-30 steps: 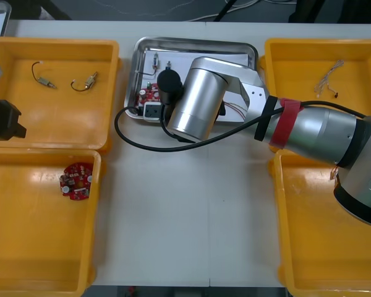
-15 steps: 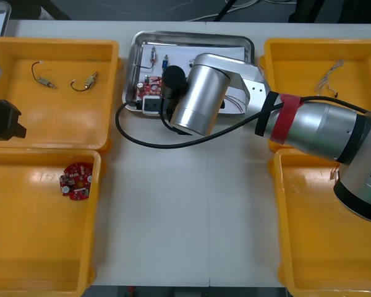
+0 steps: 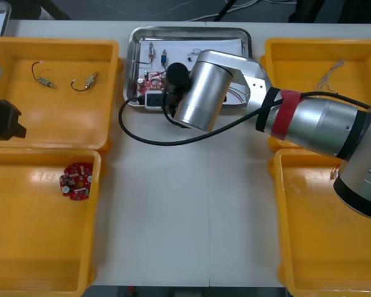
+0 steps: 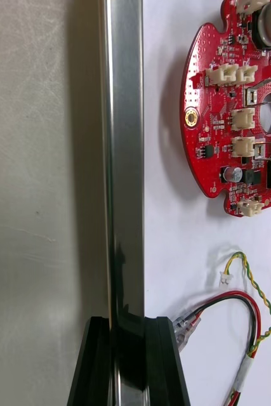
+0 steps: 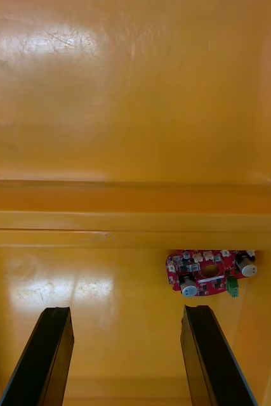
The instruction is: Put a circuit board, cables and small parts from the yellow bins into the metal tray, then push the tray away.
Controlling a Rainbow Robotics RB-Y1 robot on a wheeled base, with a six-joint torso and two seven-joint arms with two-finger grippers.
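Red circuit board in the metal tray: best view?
Right wrist view: round red circuit board close up in the metal tray, beyond the right gripper clamped on its rim. Front view: right arm hides part. Left wrist view: a different board, in a yellow bin.

Light table (image 3: pixel 185 210) across most of the frame, dark floor (image 3: pixel 80 7) in a strip along the top edge, black cords (image 3: pixel 227 8) lying on it at upper centre

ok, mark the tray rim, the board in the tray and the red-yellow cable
metal tray (image 4: pixel 124 158), right wrist view, on its shiny rim.
circuit board (image 4: pixel 224 104), right wrist view, red face near its connectors.
red and yellow cable (image 4: pixel 257 320), right wrist view, on its loop.
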